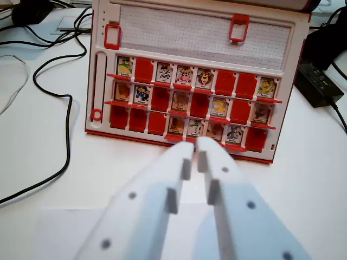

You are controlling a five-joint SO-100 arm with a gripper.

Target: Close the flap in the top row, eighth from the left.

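board edges: the red and white game board [198, 32] stands on a white table [43, 162]; its front red rim runs just past the gripper tips, its right corner lies near a black power brick [319, 82].
open room: bare table to the wrist view's left and right of the gripper, and a narrow strip between the tips and the board's front rim.
around: a black cable [66, 116] loops over the table at the wrist view's left; two small red frames, one [113, 36] at the left and one [239, 28] at the right, sit on the white top panel.
in the way: the bottom and middle rows of flaps, some upright with animal pictures, some showing plain red, lie between the tips and the top row.
target flap: the top row's eighth flap [266, 87] stands upright with a yellow-green picture, at the row's right end.
gripper: the white gripper [195, 149] has its fingers nearly together, only a thin slit between them, grasping nothing.
relation: flap lies beyond and to the right of the tips, well apart.
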